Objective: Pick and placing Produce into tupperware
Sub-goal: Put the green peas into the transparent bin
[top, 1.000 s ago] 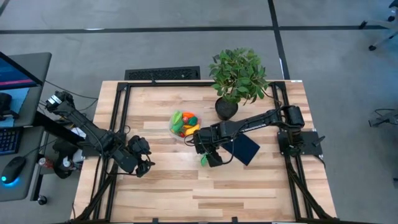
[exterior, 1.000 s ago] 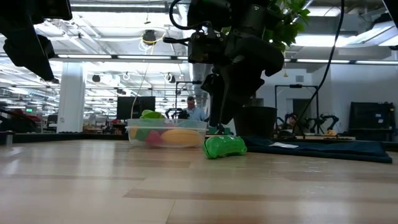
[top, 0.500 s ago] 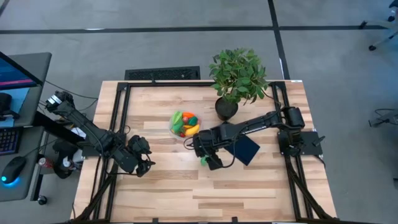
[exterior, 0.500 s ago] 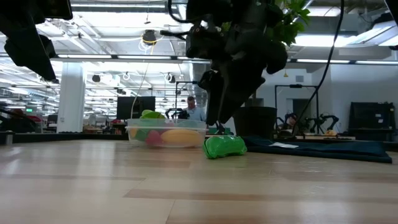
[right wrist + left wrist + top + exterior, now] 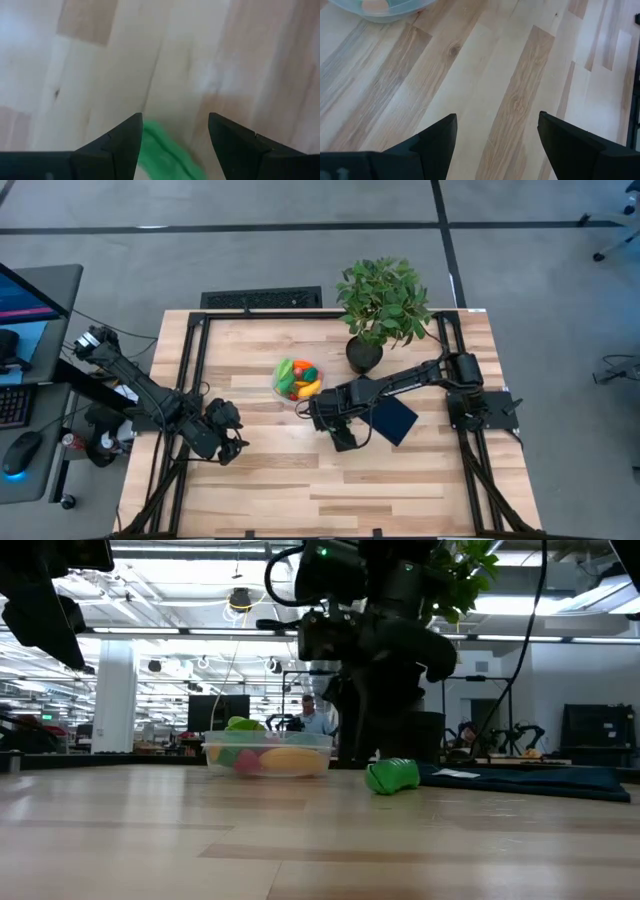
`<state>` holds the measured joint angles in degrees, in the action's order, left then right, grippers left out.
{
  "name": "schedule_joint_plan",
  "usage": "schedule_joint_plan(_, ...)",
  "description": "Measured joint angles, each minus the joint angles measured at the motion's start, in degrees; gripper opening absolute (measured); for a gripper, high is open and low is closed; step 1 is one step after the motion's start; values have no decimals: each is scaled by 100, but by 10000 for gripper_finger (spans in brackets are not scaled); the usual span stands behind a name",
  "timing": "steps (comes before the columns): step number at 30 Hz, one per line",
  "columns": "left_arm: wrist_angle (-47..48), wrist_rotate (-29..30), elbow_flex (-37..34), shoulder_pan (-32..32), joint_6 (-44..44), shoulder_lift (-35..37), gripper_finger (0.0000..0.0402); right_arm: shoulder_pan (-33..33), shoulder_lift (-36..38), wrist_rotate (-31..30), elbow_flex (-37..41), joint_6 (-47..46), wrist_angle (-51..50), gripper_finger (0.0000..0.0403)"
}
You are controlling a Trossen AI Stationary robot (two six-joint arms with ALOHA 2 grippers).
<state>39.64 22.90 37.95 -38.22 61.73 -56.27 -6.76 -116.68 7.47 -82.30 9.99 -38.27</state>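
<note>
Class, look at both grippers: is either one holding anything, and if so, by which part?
Nothing is held. The right gripper stands open over the green toy vegetable, which lies on the table. The left gripper is open and empty.

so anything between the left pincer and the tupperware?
Nothing: the high view shows only bare table between the left pincer and the tupperware.

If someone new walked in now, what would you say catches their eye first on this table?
Probably the clear tupperware mid-table, heaped with bright produce, beside the leafy potted plant at the far edge. Next, the right gripper standing open over one green piece lying alone on the wood near the dark blue rectangle.
</note>
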Motion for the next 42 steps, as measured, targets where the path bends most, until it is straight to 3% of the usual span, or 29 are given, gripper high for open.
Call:
schedule_joint_plan(12,-9,5,0,2,13,0,265,-24,50,135,4,926,-1362,216)
schedule_joint_plan(19,-9,36,0,2,13,0,265,41,50,349,-59,468,-1244,216)
schedule_joint_plan(26,-4,95,0,2,-92,0,265,158,133,385,-348,-833,-1226,216)
schedule_joint_plan(42,219,349,1,4,-919,0,265,-26,286,-609,-356,-4665,-2281,216)
